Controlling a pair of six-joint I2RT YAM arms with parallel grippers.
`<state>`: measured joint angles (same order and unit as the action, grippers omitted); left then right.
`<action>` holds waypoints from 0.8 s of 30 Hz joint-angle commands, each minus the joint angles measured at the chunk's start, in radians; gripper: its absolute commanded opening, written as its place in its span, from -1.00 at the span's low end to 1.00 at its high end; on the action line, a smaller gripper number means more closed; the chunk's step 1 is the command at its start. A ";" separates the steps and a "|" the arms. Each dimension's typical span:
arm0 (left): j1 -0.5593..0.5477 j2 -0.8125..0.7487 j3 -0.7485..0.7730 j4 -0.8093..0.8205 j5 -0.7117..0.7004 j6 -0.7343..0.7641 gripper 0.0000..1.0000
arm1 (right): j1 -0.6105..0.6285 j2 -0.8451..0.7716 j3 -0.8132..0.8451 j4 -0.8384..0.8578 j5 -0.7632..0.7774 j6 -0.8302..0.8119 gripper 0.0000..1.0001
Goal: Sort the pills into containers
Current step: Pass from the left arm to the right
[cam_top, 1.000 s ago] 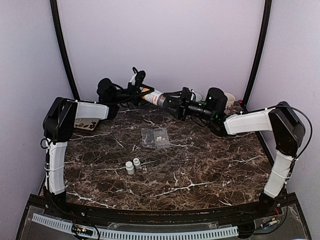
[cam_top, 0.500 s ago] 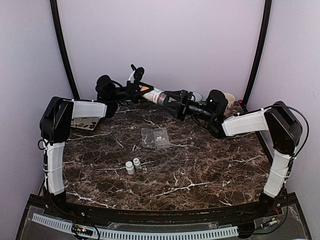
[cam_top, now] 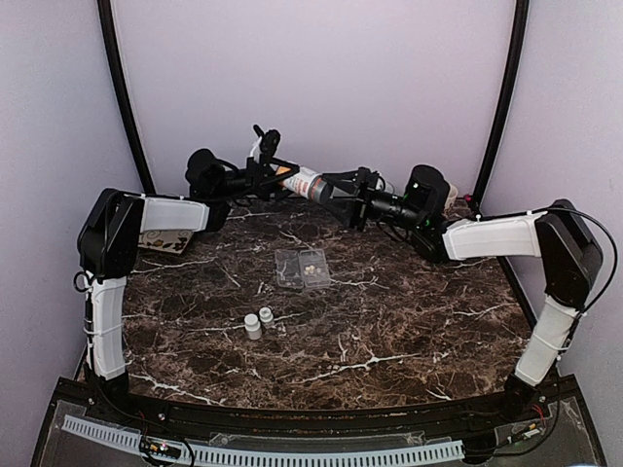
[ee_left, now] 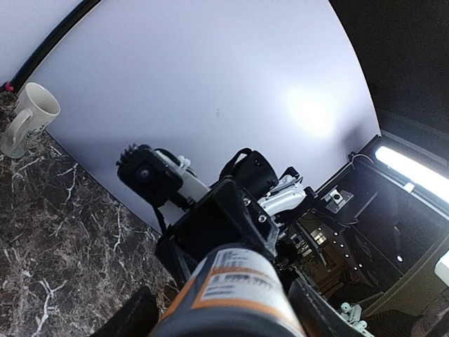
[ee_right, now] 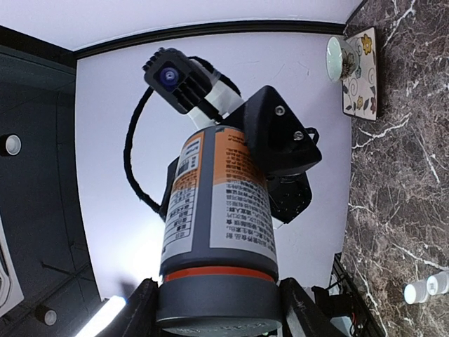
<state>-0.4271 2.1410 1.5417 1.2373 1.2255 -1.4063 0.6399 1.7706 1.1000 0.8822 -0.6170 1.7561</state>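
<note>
An orange bottle (cam_top: 310,183) with a grey cap hangs level in the air over the back of the table, between both arms. My right gripper (cam_top: 336,190) is shut on its grey cap end (ee_right: 219,302). My left gripper (cam_top: 282,175) is open round the bottle's base (ee_left: 238,295), its fingers (ee_left: 133,316) slightly apart from it. The clear pill box (cam_top: 302,269) lies flat at the table's middle, far below both grippers. A few tiny pale pills (cam_top: 311,266) lie in it.
Two small white bottles (cam_top: 258,321) stand on the marble in front of the box. A white mug (ee_left: 28,116) sits at the back right by the wall. A flowered tile (cam_top: 161,241) with a cup (ee_right: 340,56) lies at the back left.
The left gripper has opened off the bottle. The right arm has hardly moved, keeping the bottle about where it was.
</note>
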 commanded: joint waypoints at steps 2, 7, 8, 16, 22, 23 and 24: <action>0.014 -0.065 -0.039 0.080 -0.037 -0.036 0.48 | -0.011 -0.076 0.077 -0.029 -0.004 -0.121 -0.64; 0.021 -0.076 -0.050 0.077 -0.055 -0.037 0.57 | -0.014 -0.107 0.106 -0.173 -0.003 -0.231 -0.64; 0.023 -0.080 -0.057 0.071 -0.061 -0.030 0.58 | -0.016 -0.112 0.111 -0.197 -0.001 -0.249 -0.64; 0.040 -0.141 -0.095 -0.117 -0.121 0.123 0.60 | -0.027 -0.154 0.155 -0.442 0.038 -0.460 -0.64; 0.044 -0.217 -0.105 -0.507 -0.200 0.404 0.60 | -0.036 -0.169 0.250 -0.711 0.118 -0.678 -0.64; 0.044 -0.230 -0.101 -0.579 -0.222 0.460 0.59 | -0.036 -0.169 0.274 -0.768 0.139 -0.722 -0.64; 0.044 -0.242 -0.099 -0.648 -0.245 0.508 0.60 | -0.037 -0.169 0.312 -0.831 0.163 -0.770 -0.65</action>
<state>-0.3859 1.9965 1.4494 0.8944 1.0641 -1.1473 0.6140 1.6394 1.3056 0.2573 -0.5453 1.2041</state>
